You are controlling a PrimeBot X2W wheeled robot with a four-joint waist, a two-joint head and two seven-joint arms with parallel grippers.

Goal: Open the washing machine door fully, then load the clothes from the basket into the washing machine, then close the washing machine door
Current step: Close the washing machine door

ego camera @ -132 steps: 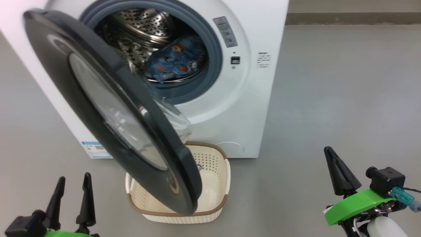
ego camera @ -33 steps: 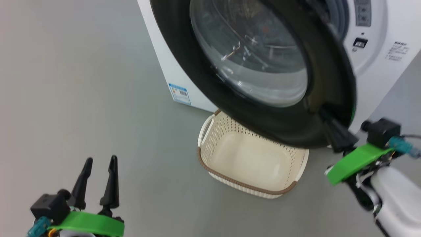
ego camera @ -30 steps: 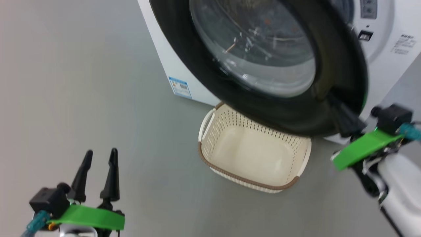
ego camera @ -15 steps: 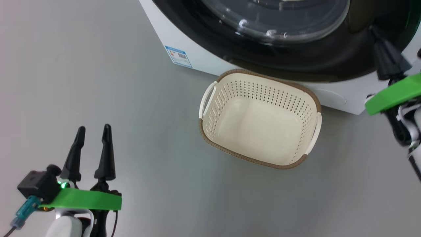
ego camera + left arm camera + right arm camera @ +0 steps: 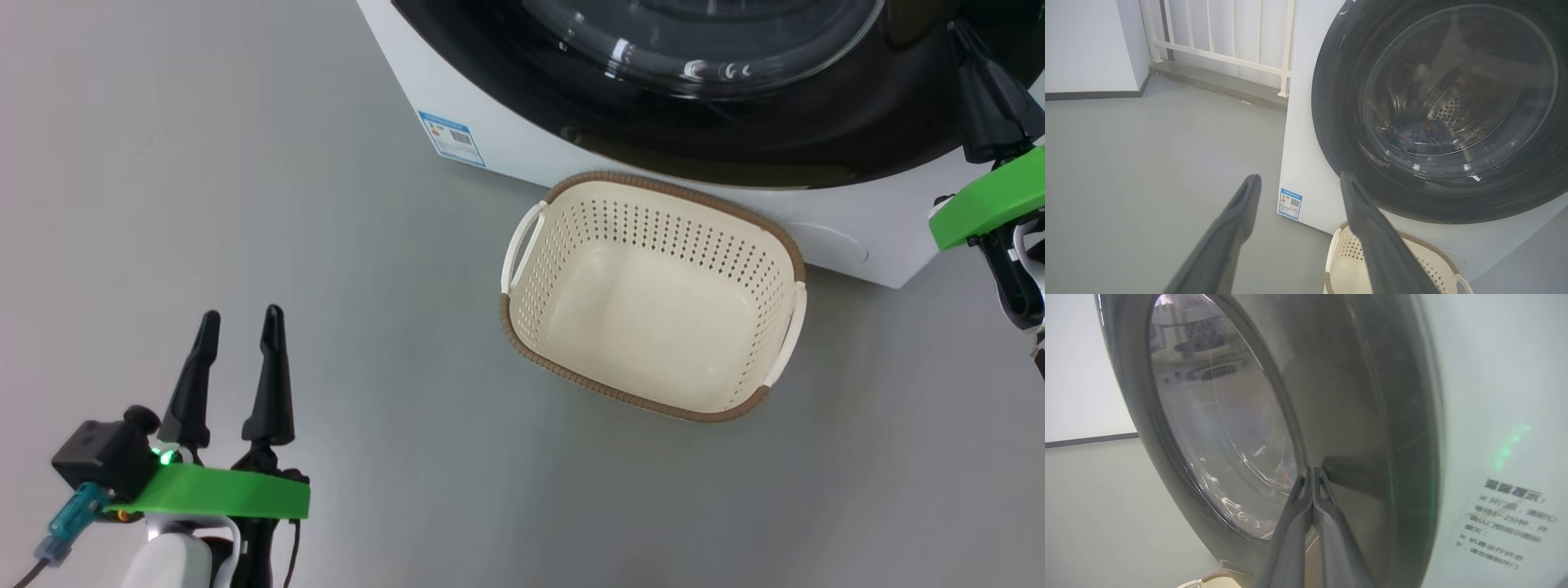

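The washing machine [image 5: 522, 151] spans the top of the head view, its round black door [image 5: 735, 139] lying against the white front. Whether the door is latched, I cannot tell. My right gripper [image 5: 957, 28] is shut, and its tip [image 5: 1312, 471] presses the door's black face beside the handle recess. Through the glass in the left wrist view, the blue clothes [image 5: 1414, 132] lie in the steel drum. The cream basket [image 5: 653, 180] stands empty on the floor in front of the machine. My left gripper [image 5: 239, 318] hovers open at the lower left, holding nothing.
Grey floor surrounds the machine and basket. A blue label [image 5: 451, 139] marks the machine's lower left corner. In the left wrist view, a white railing [image 5: 1220, 36] and a wall stand behind the machine's left side.
The door swung from half open to flat against the machine, with my shut right gripper following it. The head camera turned and tilted down. My left gripper stayed open.
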